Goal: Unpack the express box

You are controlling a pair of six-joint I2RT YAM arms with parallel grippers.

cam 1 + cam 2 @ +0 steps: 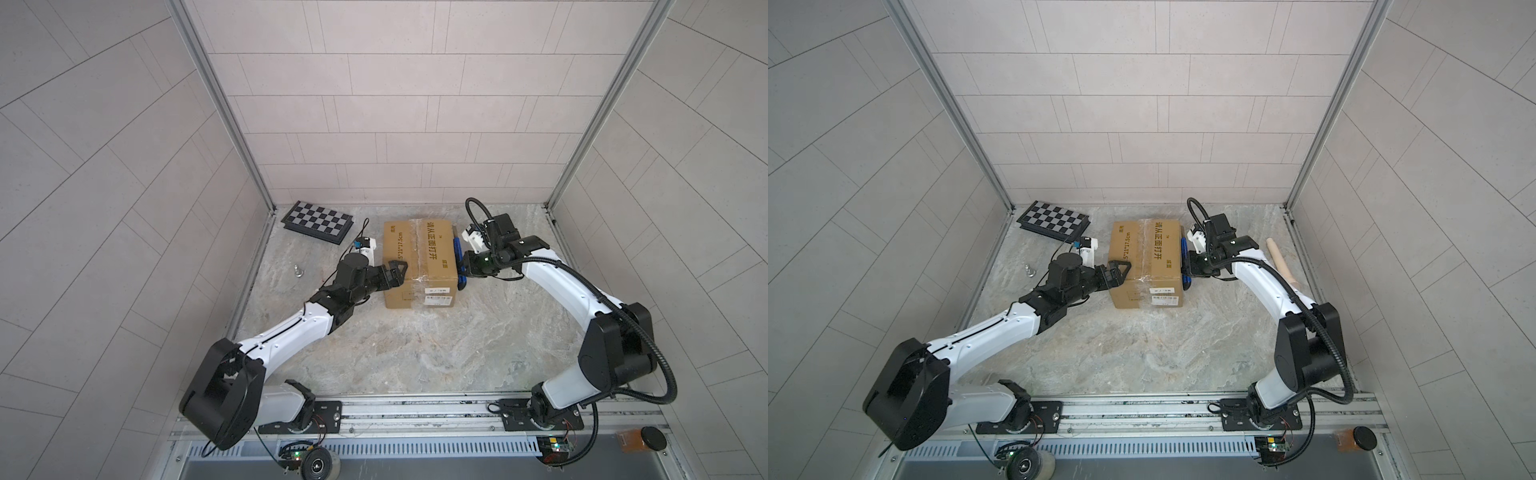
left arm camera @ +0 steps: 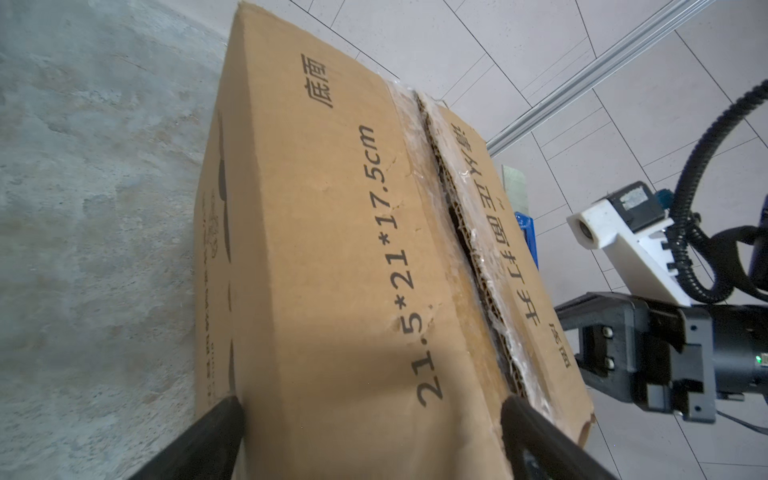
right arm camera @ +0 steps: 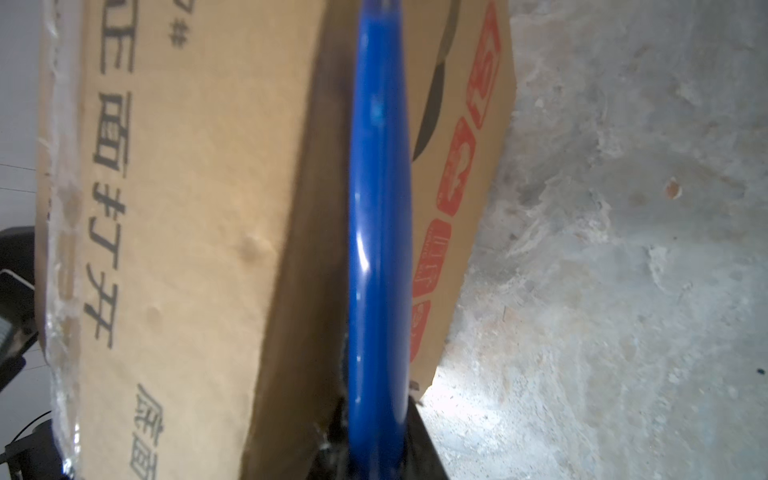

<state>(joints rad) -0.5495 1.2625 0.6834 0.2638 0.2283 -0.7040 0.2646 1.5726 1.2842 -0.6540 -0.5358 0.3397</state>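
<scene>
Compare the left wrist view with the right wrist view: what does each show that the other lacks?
Only the left wrist view: the size print on the express box, the dark gap in its taped seam, and the white camera mount on the right arm. Only the right wrist view: red symbols on the box's side. Both: the box, the blue tool beside it, the stone tabletop.

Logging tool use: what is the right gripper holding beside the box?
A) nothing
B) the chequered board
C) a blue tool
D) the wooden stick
C: the right gripper is shut on a blue tool, held alongside the side of the express box.
</scene>
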